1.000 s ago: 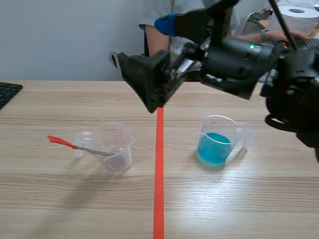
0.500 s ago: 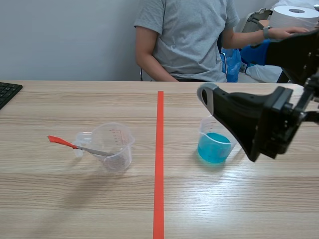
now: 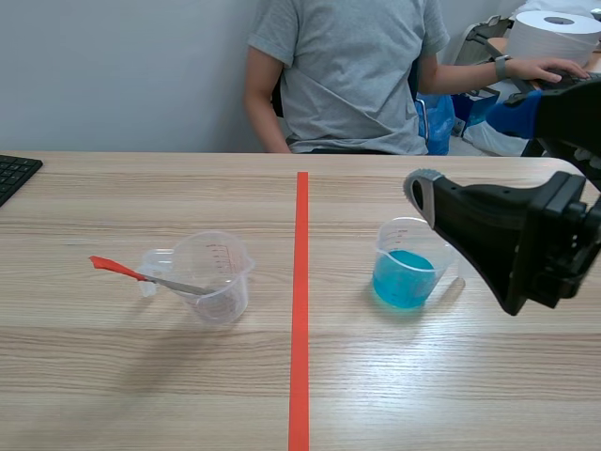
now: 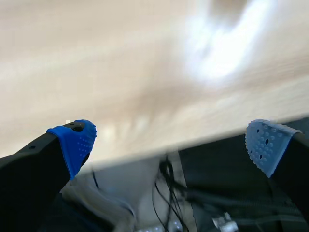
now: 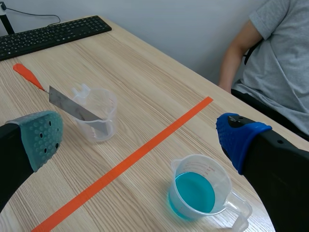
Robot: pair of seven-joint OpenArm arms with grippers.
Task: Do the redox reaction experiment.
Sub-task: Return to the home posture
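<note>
Right wrist view: right gripper spread wide, clear plastic cup of blue liquid ahead; best centre on it, close gently, lift level.

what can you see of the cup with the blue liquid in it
The measuring cup is clear plastic with faint red graduation marks, a pour spout and a side handle. It stands upright on the wooden table, on the right arm's side of the orange-red tape line, and is more than half full of bright blue liquid. The open right end effector hangs above it; nothing grips it.
</note>
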